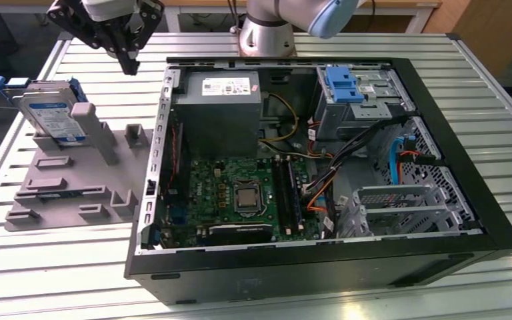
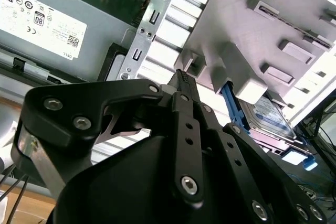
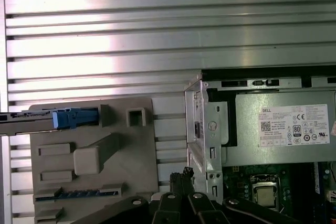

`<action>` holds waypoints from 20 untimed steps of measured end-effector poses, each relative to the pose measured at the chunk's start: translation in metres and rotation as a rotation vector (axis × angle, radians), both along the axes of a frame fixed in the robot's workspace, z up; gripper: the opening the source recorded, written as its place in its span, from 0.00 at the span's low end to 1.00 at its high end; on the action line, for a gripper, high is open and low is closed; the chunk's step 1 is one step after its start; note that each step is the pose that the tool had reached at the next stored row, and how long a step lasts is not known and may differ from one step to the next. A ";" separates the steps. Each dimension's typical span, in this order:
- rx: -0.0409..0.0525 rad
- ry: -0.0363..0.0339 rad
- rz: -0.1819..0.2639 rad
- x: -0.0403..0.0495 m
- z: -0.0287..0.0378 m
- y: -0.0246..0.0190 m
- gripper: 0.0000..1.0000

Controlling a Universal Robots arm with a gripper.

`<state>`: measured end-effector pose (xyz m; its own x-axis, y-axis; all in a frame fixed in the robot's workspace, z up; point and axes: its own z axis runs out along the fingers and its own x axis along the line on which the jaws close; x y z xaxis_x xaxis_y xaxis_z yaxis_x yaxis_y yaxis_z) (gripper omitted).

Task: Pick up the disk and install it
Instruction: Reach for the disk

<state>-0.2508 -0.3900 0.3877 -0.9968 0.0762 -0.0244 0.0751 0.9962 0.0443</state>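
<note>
FIXTURE SIDE, EXTERIOR VIEW: My gripper (image 1: 131, 65) hangs closed and empty in the upper left of the frame. Its black, bolted metal fingers are drawn together to one narrow point above the slatted aluminium table (image 1: 61, 260). The disk (image 1: 50, 113), a flat silver rectangle with a white-and-blue label and a blue plastic bracket around its edge, stands tilted on edge in the grey moulded fixture block (image 1: 69, 180). It sits at the left of the frame, lower than my fingertips and apart from them. To the right lies the open black computer case (image 1: 327, 270), showing a green motherboard (image 1: 229, 193) and a boxy grey power supply (image 1: 216, 110). In the first wrist view the disk (image 3: 73, 118) appears edge-on, a thin line capped in blue. In the second wrist view the disk (image 2: 270, 114) shows its labelled face beyond the block's blunt pegs.
</note>
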 end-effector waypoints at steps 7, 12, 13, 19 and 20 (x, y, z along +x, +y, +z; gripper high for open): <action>0.0000 -0.0001 0.000 -0.0042 -0.0002 0.0000 0.11; 0.0000 0.0000 0.000 -0.0107 -0.0003 0.0017 0.11; 0.0000 -0.0001 0.000 -0.0133 -0.0004 0.0026 0.11; 0.0000 0.0001 0.000 -0.0311 -0.0008 0.0061 0.11; 0.0000 0.0001 0.000 -0.0338 -0.0009 0.0063 0.11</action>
